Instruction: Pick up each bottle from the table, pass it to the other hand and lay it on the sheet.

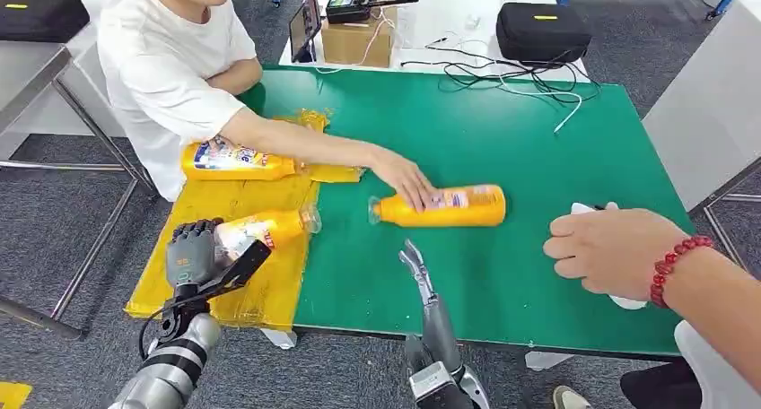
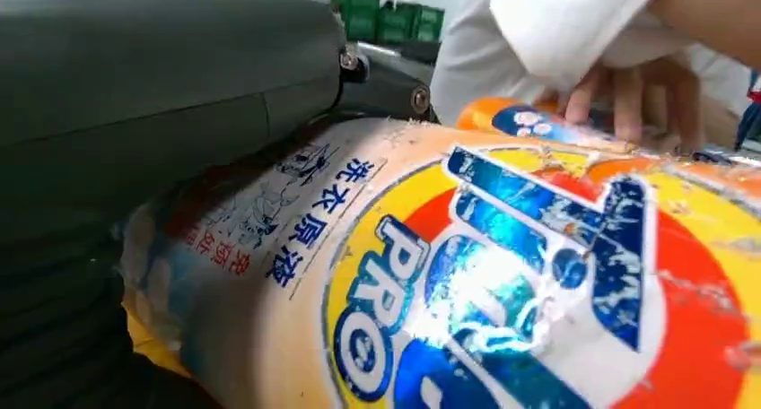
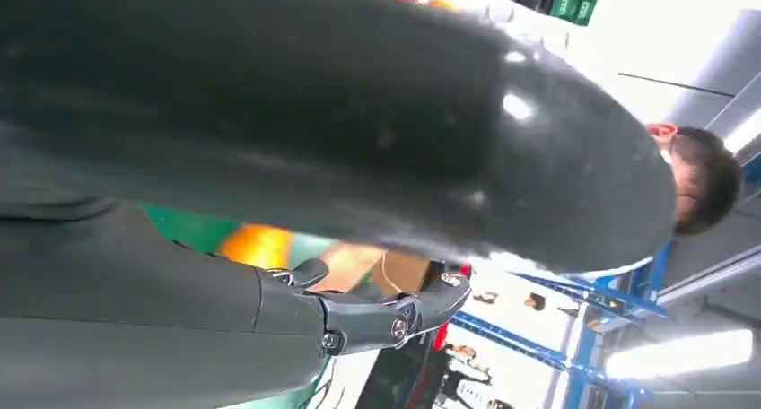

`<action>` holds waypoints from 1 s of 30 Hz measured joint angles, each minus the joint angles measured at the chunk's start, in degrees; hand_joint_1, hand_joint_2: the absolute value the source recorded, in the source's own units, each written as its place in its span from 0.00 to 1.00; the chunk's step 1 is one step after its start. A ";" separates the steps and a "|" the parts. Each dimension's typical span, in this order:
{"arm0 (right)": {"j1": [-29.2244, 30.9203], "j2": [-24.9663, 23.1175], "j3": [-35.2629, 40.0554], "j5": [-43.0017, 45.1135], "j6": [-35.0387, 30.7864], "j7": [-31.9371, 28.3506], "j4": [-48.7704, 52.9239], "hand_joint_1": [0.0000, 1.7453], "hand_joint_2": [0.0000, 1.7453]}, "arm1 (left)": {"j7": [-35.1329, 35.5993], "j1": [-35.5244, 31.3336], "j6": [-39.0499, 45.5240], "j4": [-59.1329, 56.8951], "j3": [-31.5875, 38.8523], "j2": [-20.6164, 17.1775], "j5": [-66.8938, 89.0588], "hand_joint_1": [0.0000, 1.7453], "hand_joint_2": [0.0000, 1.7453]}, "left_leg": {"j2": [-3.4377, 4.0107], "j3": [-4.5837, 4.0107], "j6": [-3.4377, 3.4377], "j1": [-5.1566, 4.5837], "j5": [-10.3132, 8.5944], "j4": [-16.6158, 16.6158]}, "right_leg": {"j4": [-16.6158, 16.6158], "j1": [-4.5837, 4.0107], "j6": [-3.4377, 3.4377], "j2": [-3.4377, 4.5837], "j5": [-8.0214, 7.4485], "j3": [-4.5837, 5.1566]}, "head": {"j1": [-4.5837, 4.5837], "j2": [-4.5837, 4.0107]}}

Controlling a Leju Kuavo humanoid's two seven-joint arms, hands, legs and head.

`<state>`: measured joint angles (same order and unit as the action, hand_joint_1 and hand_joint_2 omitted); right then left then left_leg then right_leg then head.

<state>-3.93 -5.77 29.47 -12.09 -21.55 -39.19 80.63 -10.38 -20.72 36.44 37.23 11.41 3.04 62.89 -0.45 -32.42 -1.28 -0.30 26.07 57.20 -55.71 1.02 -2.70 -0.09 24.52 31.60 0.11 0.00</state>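
The left hand (image 1: 193, 252) is gripping a bottle (image 1: 269, 228) over the yellow sheet (image 1: 235, 274), long axis level, cap pointing toward the green table (image 1: 502, 140). The right hand (image 1: 422, 279) is hovering over the table's near edge, fingers extended, holding nothing.

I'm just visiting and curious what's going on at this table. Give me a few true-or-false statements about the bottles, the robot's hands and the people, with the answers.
1. The left hand holds a bottle over the yellow sheet. True.
2. The right hand grips a bottle. False: it holds nothing, fingers extended above the green table.
3. A person's hand touches the bottle on the table. True.
4. That bottle on the table stands upright. False: it lies on its side.
5. A second bottle lies on the sheet. True.
6. The sheet is blue. False: it is yellow.
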 measured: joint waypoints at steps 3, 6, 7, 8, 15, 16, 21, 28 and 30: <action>-0.01 -0.13 -0.27 0.17 0.15 0.00 -0.02 0.00 0.00 | -0.99 -1.03 -2.02 -1.95 -0.02 -0.53 -2.68 0.00 1.00 | -0.05 0.10 0.11 0.01 -0.06 -0.04 | -0.02 -0.02 0.02 0.00 -0.01 -0.15 | 0.00 0.02; -0.06 -0.31 -0.81 0.53 0.55 0.00 -0.04 0.00 0.00 | -2.69 -1.98 -6.42 -2.78 -0.02 -0.99 -6.33 0.00 1.00 | -0.04 0.20 0.16 0.01 -0.10 -0.05 | -0.05 -0.02 0.07 0.00 -0.05 -0.22 | 0.02 0.00; -0.09 -0.37 -1.03 0.68 0.70 0.00 -0.07 0.00 0.00 | -3.08 -2.26 -8.11 -2.80 -0.07 -1.14 -7.35 0.00 1.00 | -0.03 0.27 0.17 0.01 -0.12 -0.05 | -0.06 -0.01 0.07 0.00 -0.05 -0.31 | 0.02 0.00; -0.09 -0.39 -1.18 0.74 0.85 0.00 -0.11 0.00 0.00 | -3.41 -2.45 -9.26 -2.78 -0.22 -1.25 -7.94 0.00 1.00 | -0.07 0.43 0.17 0.01 -0.13 -0.05 | -0.06 -0.01 0.04 -0.01 -0.03 -0.41 | 0.00 0.00; -0.08 -0.57 -2.10 0.81 1.83 -0.20 -0.26 0.00 0.00 | -3.63 -2.57 -17.24 -0.93 -3.45 -2.27 -9.36 0.00 1.00 | -0.30 0.58 0.17 -0.08 -0.12 -0.06 | -0.05 0.11 -0.01 -0.16 0.04 -0.68 | 0.00 0.02; -0.09 -0.63 -2.23 0.70 1.86 -0.33 -0.26 0.00 0.00 | -3.52 -2.22 -18.22 -0.09 -4.13 -2.36 -9.93 0.00 1.00 | -0.30 0.59 0.16 -0.09 -0.12 -0.06 | -0.05 0.12 -0.01 -0.16 0.04 -0.68 | 0.00 0.00; -0.38 -0.92 -2.69 0.13 1.84 -0.61 -0.26 0.00 0.00 | -3.54 1.08 -20.81 5.51 -8.17 -2.43 -14.20 0.00 1.00 | -0.35 0.63 0.15 -0.11 -0.13 -0.04 | -0.05 0.15 -0.01 -0.18 0.03 -0.67 | -0.02 0.00; -0.98 -0.90 -3.24 -0.35 1.51 -0.61 -0.39 0.00 0.00 | -5.29 9.45 -25.16 20.05 -14.92 -2.43 -27.02 0.00 1.00 | -0.28 0.39 0.14 -0.11 -0.11 -0.02 | -0.05 0.15 -0.02 -0.16 0.02 -0.38 | 0.00 0.00; -1.06 -0.90 -3.35 -0.46 1.49 -0.61 -0.39 0.00 0.00 | -4.85 11.01 -25.23 22.84 -16.48 -2.43 -27.55 0.00 1.00 | -0.29 0.28 0.14 -0.11 -0.11 -0.02 | -0.05 0.15 -0.02 -0.17 0.02 -0.32 | -0.02 0.00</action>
<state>-4.99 -6.67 26.12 -12.55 -20.06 -39.80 80.24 -15.23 -9.72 11.21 60.07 -5.07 0.61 35.34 -0.74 -32.14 -1.14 -0.41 25.96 57.18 -55.76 1.17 -2.73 -0.26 24.54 31.28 0.09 0.00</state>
